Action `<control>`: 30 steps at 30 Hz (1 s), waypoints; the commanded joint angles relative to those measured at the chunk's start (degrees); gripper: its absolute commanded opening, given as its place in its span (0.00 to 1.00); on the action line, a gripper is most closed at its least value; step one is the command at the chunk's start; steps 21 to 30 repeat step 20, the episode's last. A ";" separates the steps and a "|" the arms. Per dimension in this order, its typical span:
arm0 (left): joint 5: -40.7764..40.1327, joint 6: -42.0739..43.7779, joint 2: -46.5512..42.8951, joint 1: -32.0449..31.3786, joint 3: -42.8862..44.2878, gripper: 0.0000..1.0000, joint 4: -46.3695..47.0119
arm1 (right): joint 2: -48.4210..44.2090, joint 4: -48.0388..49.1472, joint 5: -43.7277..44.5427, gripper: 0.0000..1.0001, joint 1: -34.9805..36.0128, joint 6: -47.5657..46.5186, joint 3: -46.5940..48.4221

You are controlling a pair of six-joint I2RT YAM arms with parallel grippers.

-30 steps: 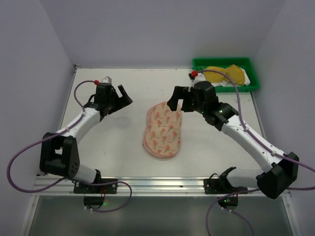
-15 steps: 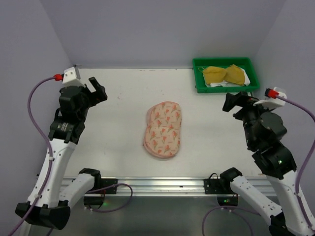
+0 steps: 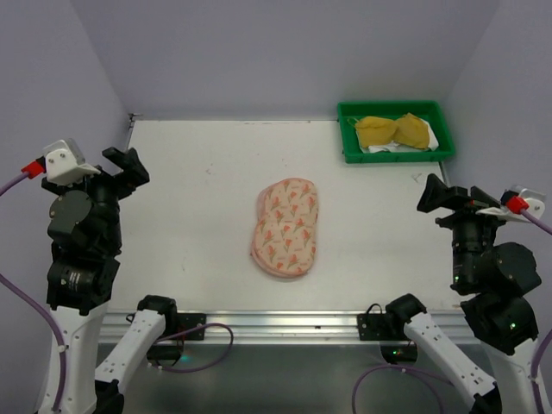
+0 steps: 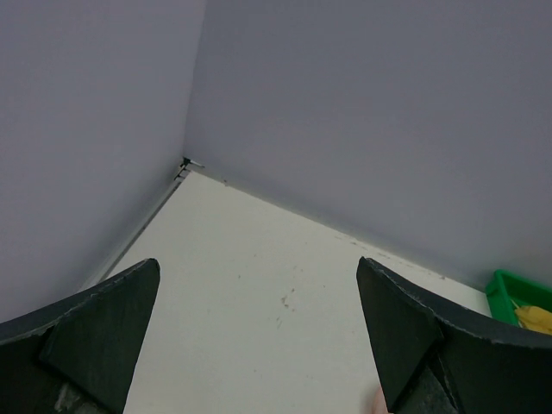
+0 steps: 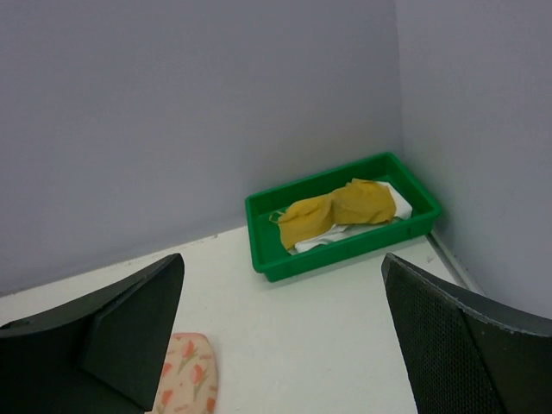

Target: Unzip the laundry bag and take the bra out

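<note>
The laundry bag (image 3: 286,227) lies flat in the middle of the table, cream-pink with an orange leaf print. It looks zipped shut and its inside is hidden. Its end also shows in the right wrist view (image 5: 185,375). A yellow bra (image 3: 395,131) lies in the green tray (image 3: 395,157) at the back right, over a white cloth; the right wrist view shows it too (image 5: 336,207). My left gripper (image 3: 128,166) is open and empty, high at the left edge. My right gripper (image 3: 438,196) is open and empty, high at the right edge. Both are far from the bag.
The green tray (image 5: 345,250) stands against the back wall near the right corner. Grey walls enclose the table on three sides. The left wrist view (image 4: 259,267) looks at bare table towards the back left corner, with the tray's corner (image 4: 504,289) at the far right.
Both arms have pulled back from beside the bag, out to the table's sides and up high. The bag and the tray have not moved.
</note>
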 commanded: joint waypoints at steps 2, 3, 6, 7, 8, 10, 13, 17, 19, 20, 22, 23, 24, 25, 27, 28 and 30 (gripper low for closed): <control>-2.04 0.24 1.33 0.27 -0.78 1.00 -1.02 | -1.15 3.57 1.19 0.99 -0.03 -2.14 -0.41; -0.99 -0.02 1.33 0.27 -1.04 1.00 -0.93 | -1.24 3.57 1.02 0.99 0.06 -2.31 -0.23; -0.98 -0.46 1.86 0.27 -1.66 1.00 -0.24 | -1.41 3.57 1.46 0.99 -0.03 -2.40 -0.32; -0.98 -0.46 2.12 0.27 -1.92 1.00 0.03 | -1.67 3.66 1.28 0.99 0.06 -2.40 -0.49; -0.90 -0.46 2.30 0.27 -2.01 1.00 0.29 | -1.68 3.57 1.19 0.99 0.06 -2.32 -0.58; -0.46 -0.55 2.30 0.27 -2.54 1.00 1.08 | -1.85 3.66 1.11 0.99 -0.03 -2.31 -0.76; 0.33 -0.81 2.39 0.27 -3.59 1.00 2.23 | -1.77 3.57 0.84 0.99 0.06 -2.14 -0.93; 0.51 -0.64 2.47 0.27 -4.12 1.00 2.93 | -1.85 3.74 0.75 0.99 -0.03 -2.14 -1.02; 0.60 -0.11 2.56 0.27 -4.47 1.00 3.37 | -1.68 4.45 0.75 0.99 0.06 -2.58 -1.37; 0.86 0.06 2.65 0.27 -4.91 1.00 3.89 | -1.24 4.53 0.84 0.99 -0.03 -2.49 -1.55; 0.86 0.06 2.65 0.27 -4.91 1.00 3.89 | -1.24 4.53 0.84 0.99 -0.03 -2.49 -1.55; 0.86 0.06 2.65 0.27 -4.91 1.00 3.89 | -1.24 4.53 0.84 0.99 -0.03 -2.49 -1.55; 0.86 0.06 2.65 0.27 -4.91 1.00 3.89 | -1.24 4.53 0.84 0.99 -0.03 -2.49 -1.55; 0.86 0.06 2.65 0.27 -4.91 1.00 3.89 | -1.24 4.53 0.84 0.99 -0.03 -2.49 -1.55; 0.86 0.06 2.65 0.27 -4.91 1.00 3.89 | -1.24 4.53 0.84 0.99 -0.03 -2.49 -1.55; 0.86 0.06 2.65 0.27 -4.91 1.00 3.89 | -1.24 4.53 0.84 0.99 -0.03 -2.49 -1.55; 0.86 0.06 2.65 0.27 -4.91 1.00 3.89 | -1.24 4.53 0.84 0.99 -0.03 -2.49 -1.55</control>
